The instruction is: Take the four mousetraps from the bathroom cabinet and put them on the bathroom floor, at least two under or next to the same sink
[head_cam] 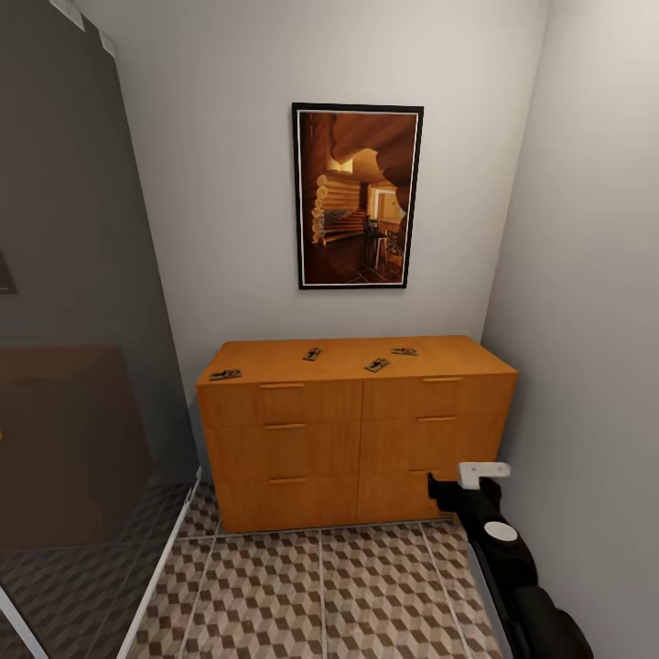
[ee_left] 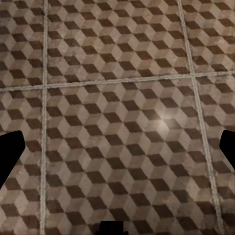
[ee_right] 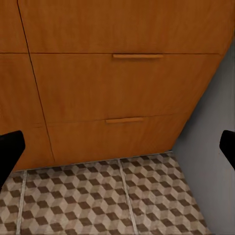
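Several mousetraps lie flat on top of the orange-brown cabinet (head_cam: 357,430) against the far wall: one near its left edge (head_cam: 225,374), one at the middle back (head_cam: 312,353), and two toward the right (head_cam: 377,364) (head_cam: 404,351). My right gripper (head_cam: 443,492) hangs low in front of the cabinet's lower right drawers, well below the top. In the right wrist view it (ee_right: 117,152) is open, facing the drawer fronts (ee_right: 122,83), and holds nothing. My left gripper (ee_left: 117,156) is open over the cube-patterned bathroom floor (ee_left: 117,98). The sink is out of view.
A grey wall (head_cam: 586,320) stands close on the right, beside the cabinet and my right arm. On the left is a dark glass panel (head_cam: 73,366). A framed picture (head_cam: 357,197) hangs above the cabinet. Tiled floor (head_cam: 320,595) lies between me and the drawers.
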Robot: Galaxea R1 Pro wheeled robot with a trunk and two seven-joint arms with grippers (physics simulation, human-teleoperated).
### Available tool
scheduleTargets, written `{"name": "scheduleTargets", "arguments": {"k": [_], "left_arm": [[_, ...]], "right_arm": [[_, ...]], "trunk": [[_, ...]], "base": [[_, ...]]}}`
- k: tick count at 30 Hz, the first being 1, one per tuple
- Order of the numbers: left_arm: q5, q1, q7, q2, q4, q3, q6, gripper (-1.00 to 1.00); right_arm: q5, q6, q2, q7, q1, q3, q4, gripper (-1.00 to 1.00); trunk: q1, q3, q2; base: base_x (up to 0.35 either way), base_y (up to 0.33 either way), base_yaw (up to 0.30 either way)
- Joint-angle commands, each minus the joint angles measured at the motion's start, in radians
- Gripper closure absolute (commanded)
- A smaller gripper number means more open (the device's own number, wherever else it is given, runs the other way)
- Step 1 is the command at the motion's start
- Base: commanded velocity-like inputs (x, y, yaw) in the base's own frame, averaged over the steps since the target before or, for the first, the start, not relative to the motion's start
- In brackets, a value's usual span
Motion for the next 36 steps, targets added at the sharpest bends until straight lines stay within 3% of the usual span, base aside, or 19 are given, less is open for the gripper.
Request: {"name": "scheduleTargets", "arguments": {"k": [1, 6, 13, 24, 36], "left_arm": [[-0.001, -0.001, 0.001, 0.000, 0.001, 0.000, -0.003, -1.00], [-0.001, -0.001, 0.001, 0.000, 0.001, 0.000, -0.003, -1.00], [-0.001, -0.001, 0.001, 0.000, 0.002, 0.000, -0.003, -1.00], [-0.001, -0.001, 0.001, -0.001, 0.002, 0.000, -0.003, -1.00], [-0.002, -0.001, 0.001, -0.006, 0.002, 0.000, -0.003, -1.00]], "right_arm": [[0.010, 0.014, 0.001, 0.002, -0.017, 0.000, -0.003, -1.00], [0.010, 0.034, 0.001, 0.000, -0.053, 0.000, -0.024, -1.00], [0.010, 0.126, 0.001, 0.000, -0.091, 0.001, -0.070, -1.00], [0.010, 0.157, 0.001, 0.000, -0.157, 0.001, -0.081, -1.00], [0.010, 0.240, 0.001, 0.000, -0.290, 0.001, -0.082, -1.00]], "trunk": [[0.000, -0.001, -0.001], [0.000, -0.001, -0.001], [0.000, -0.001, -0.001], [0.000, -0.001, -0.001], [0.000, -0.001, -0.001]], "base": [[0.000, 0.000, 0.000], [0.000, 0.000, 0.000], [0.000, 0.000, 0.000], [0.000, 0.000, 0.000], [0.000, 0.000, 0.000]]}}
